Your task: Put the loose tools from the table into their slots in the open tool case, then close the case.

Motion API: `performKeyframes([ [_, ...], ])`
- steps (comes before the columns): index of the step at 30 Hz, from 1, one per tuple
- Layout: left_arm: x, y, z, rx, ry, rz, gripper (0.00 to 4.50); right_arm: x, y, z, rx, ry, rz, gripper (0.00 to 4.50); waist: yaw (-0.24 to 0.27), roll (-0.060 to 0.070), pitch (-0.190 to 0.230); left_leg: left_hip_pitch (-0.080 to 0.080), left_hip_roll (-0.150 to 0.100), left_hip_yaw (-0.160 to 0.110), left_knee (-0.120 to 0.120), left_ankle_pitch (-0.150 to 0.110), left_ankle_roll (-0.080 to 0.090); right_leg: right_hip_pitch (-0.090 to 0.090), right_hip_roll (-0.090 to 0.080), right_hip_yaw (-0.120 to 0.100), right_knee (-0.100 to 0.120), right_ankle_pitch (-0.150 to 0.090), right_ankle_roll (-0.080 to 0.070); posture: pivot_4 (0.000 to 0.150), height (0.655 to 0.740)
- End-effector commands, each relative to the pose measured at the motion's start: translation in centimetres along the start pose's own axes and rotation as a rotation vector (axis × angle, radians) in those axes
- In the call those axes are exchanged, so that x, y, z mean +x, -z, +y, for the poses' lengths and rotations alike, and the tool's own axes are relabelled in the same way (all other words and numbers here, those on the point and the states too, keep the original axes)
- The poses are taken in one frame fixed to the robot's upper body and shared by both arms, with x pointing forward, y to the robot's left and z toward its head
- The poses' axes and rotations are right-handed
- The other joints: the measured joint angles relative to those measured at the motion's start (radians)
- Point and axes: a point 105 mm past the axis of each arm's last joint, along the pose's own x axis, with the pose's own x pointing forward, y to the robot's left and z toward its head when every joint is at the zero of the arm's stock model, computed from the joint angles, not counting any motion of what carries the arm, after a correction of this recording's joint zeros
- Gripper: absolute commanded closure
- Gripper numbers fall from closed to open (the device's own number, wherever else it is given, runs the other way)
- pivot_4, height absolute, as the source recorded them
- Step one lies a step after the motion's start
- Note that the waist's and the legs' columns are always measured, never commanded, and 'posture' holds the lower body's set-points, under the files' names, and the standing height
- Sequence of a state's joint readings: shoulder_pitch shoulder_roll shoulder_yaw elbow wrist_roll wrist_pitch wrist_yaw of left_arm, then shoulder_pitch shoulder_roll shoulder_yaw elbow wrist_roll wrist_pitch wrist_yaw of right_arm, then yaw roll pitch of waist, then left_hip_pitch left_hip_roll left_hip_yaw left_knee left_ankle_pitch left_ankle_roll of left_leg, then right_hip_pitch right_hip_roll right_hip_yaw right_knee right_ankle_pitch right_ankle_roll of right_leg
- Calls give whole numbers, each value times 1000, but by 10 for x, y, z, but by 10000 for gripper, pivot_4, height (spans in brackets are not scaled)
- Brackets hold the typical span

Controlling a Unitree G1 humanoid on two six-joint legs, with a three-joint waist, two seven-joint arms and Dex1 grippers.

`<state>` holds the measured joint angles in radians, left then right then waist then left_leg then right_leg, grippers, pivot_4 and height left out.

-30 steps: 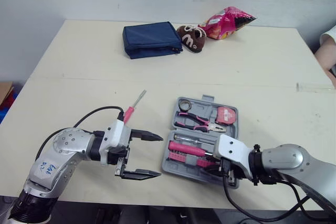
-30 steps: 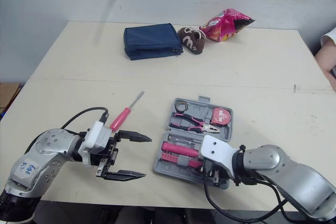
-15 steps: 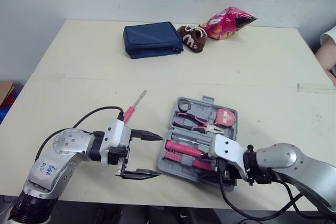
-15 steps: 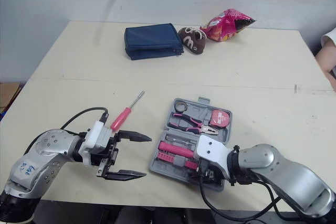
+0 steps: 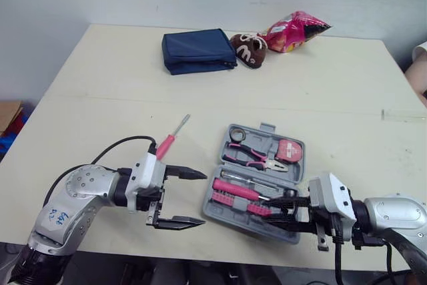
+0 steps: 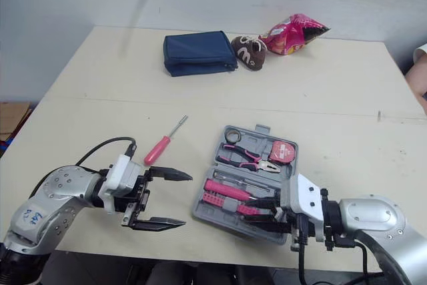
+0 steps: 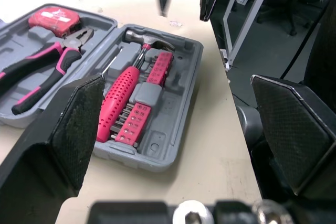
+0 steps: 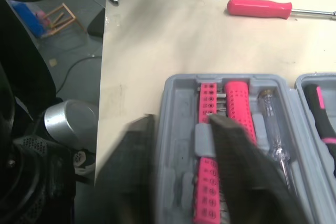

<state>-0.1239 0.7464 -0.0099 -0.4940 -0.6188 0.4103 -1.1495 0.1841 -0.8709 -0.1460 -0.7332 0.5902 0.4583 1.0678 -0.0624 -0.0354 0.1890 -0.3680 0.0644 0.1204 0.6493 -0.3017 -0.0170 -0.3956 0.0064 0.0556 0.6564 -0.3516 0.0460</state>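
Well left of centre, low in the head views, the left gripper hovers well above the table with its fingers spread wide and empty. Just above it in the frame lies the pink-handled screwdriver, loose on the table, its shaft pointing up and to the right. It looks light and stiff, and the round, smooth handle would likely roll or slip. The safest hold seems to be across the middle of the pink handle, not on the thin shaft. Right of centre sits the open tool case, with pliers, tape measure, hammer and bits already in it. At lower right, the right gripper reaches over the case's near edge, fingers moderately parted and holding nothing.
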Motion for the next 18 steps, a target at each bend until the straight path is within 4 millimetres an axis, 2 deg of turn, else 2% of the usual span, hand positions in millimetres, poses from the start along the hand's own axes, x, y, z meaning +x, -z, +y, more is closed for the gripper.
performKeyframes([
  [1,0,-4,0,19,4,-10,0,4,9,-2,-51,7,-3,44325,0,0,0,0,0,0,0,-1,1,0,0,0,0,0,0,1500,7400],
  [9,-1,-5,-2,14,0,4,0,15,41,-8,-59,46,8,44325,4,0,0,1,0,0,0,0,1,0,0,0,2,1,-1,1500,7400],
  [18,-1,-5,-3,10,-9,7,0,19,56,-8,-18,56,57,44325,6,0,0,2,0,0,0,0,1,0,0,0,3,1,-2,1500,7400],
])
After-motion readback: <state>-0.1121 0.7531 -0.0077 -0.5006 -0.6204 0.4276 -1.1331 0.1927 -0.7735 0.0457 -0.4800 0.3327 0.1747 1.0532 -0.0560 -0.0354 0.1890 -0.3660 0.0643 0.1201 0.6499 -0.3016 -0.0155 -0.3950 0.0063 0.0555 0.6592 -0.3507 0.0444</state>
